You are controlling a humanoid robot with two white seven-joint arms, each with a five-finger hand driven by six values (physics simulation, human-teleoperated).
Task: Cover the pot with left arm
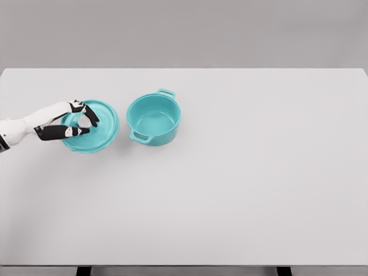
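A teal lid (102, 133) is held up above the white table, left of the pot. The teal pot (153, 119) stands upright and uncovered, with two side handles and nothing inside. My left hand (88, 123) comes in from the left edge and rests over the lid's centre. Its black fingers (92, 115) and thumb curl around the lid's knob, which they mostly hide. The lid and pot stand apart with a small gap between them. The right arm does not show.
The white table (241, 190) stretches wide to the right and front of the pot. Its far edge meets a grey wall.
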